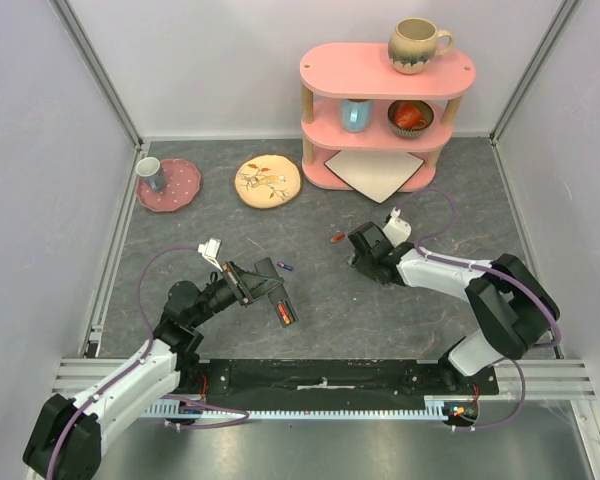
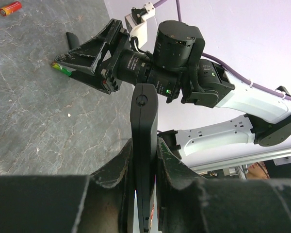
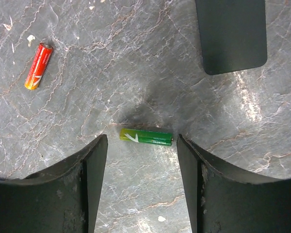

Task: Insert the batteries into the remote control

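Note:
The black remote control (image 1: 276, 300) is held off the table, my left gripper (image 1: 256, 282) shut on it; an orange cell (image 1: 285, 316) shows at its free end. In the left wrist view the remote control (image 2: 143, 111) stands edge-on between the fingers (image 2: 117, 167). My right gripper (image 3: 141, 141) is open, low over the table, its tips on either side of a green battery (image 3: 146, 137) that lies flat and untouched. A red-orange battery (image 3: 37, 66) lies further left. From above, the right gripper (image 1: 364, 258) hides the green one; the red battery (image 1: 335, 238) and a small purple one (image 1: 287, 267) lie nearby.
The black remote control is held in the air beyond the right fingers. At the back stand a pink shelf (image 1: 380, 110) with mugs and a bowl, a yellow plate (image 1: 267, 182) and a pink plate (image 1: 170, 185) with a cup.

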